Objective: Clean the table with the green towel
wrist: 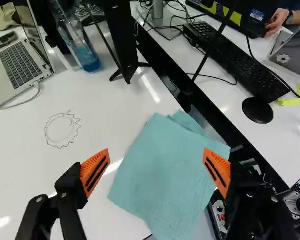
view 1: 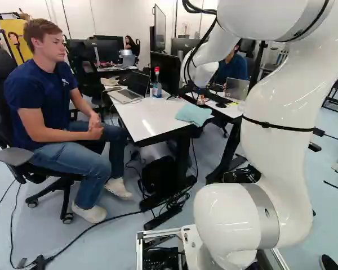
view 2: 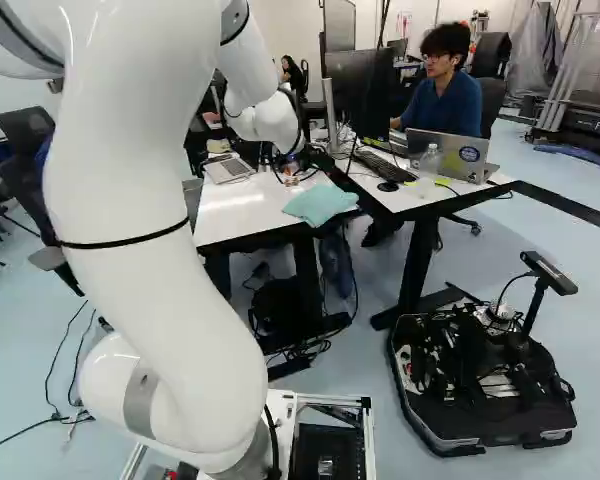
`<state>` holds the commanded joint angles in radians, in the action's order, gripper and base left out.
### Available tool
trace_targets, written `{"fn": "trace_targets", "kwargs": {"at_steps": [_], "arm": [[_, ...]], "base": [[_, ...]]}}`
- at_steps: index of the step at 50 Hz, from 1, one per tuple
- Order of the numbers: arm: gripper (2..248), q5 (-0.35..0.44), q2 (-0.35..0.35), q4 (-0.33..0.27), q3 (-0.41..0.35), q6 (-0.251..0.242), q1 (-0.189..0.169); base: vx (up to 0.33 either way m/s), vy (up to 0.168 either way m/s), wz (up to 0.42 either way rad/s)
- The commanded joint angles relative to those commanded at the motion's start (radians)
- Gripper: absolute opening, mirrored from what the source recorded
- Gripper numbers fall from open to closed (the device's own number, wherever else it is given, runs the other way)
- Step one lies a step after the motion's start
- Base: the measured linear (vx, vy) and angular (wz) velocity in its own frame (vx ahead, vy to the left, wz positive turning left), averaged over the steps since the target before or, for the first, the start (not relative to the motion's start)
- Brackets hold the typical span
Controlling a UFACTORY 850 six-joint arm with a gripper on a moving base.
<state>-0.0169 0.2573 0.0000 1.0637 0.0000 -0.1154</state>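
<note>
Evidently, towel, left base view: you see the green towel (view 1: 193, 115) on the near corner of the white table (view 1: 149, 119), by the end away from the laptop (view 1: 127, 96). A bottle (view 1: 157, 89) stands farther back.
Arm, right base view: your arm (view 2: 160, 190) reaches out over the same tabletop. The towel lies beside the second desk (view 2: 405, 196), so judge your side clearance from here.
Gripper, wrist view: your gripper (wrist: 156, 151) is wide open, holding nothing. The cloth spreads ahead of it and between its two sides, mostly flat, with a folded flap at the far corner.
Drawn mark, wrist view: you find a scribbled ring (wrist: 62, 131) on the bare white top, between towel and laptop; probably the thing to wipe.
Grasp, judged: step in hand looks like the pick-up. Centre over the cloth's middle, descend slowly until you just meet the surface, then close so the fabric bunches up. Lift slightly and check the hold before travelling.
Wipe, judged: press lightly and evenly, keep cloth beneath the hard tips, and overlap your strokes across the ring.
Hazards, judged: one side of the cloth reaches over the dark gap (wrist: 187, 97); don't pinch there. Steer clear of the black stand (wrist: 121, 37) and the laptop cable (wrist: 21, 101).
</note>
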Motion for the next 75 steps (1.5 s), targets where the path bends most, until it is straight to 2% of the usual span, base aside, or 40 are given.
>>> {"fn": "trace_targets", "kwargs": {"at_steps": [61, 75], "arm": [[247, 0.0, 0.15, 0.0, 0.026, 0.0, 0.0], [247, 0.0, 0.158, 0.0, 0.028, 0.0, 0.0]], "base": [[0.0, 0.0, 0.0], [0.0, 0.0, 0.0]]}}
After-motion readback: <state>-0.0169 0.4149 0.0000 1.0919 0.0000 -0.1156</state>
